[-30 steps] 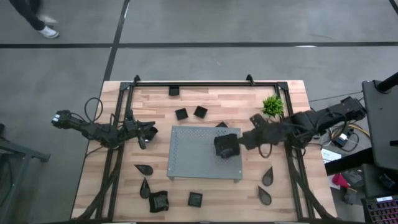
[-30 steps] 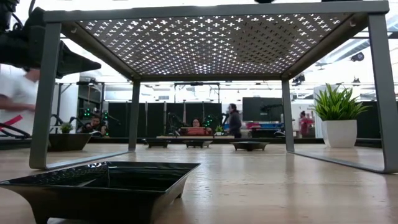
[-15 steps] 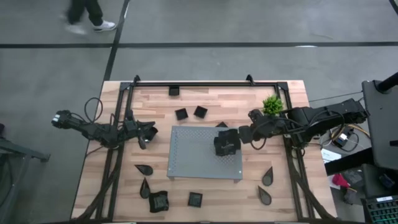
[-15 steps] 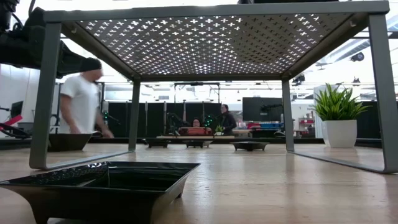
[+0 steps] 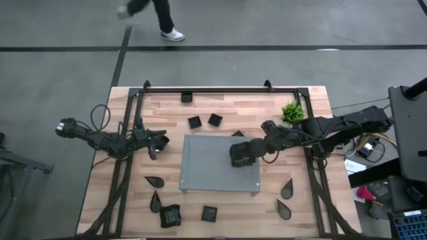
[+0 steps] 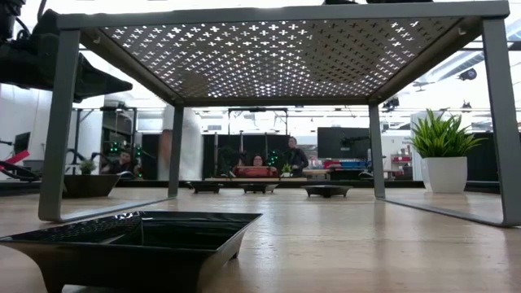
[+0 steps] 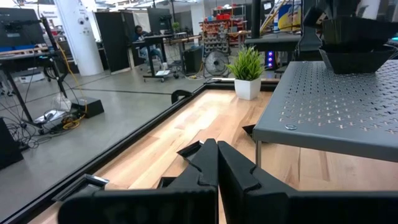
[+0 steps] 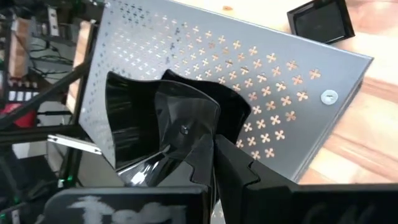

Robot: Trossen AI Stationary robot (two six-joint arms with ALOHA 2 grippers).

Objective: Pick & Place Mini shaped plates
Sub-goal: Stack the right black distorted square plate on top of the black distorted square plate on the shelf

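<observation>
Right gripper pinching a wavy-edged mini plate over the grey board; left arm idle.

We saw the right gripper [image 5: 248, 151] with its fingers [image 8: 236, 163] clamped on the rim of a wavy-edged plate [image 5: 240, 155] at the right edge of the grey board [image 5: 207, 167], and could not tell if it was resting or just above. The left gripper [image 5: 155, 141] waited near the worktop's left edge, fingers together on nothing. Other mini plates lay on the worktop: square ones [image 5: 215, 120] toward the back edge, teardrops [image 5: 287, 190] near the front right and front left [image 5: 154, 181]. We judged the plate light, stiff and glossy, so likely slippery; a thin rim pinch could let it tilt. Best hold: rim wall, mid-side, jaws across the lip.
</observation>
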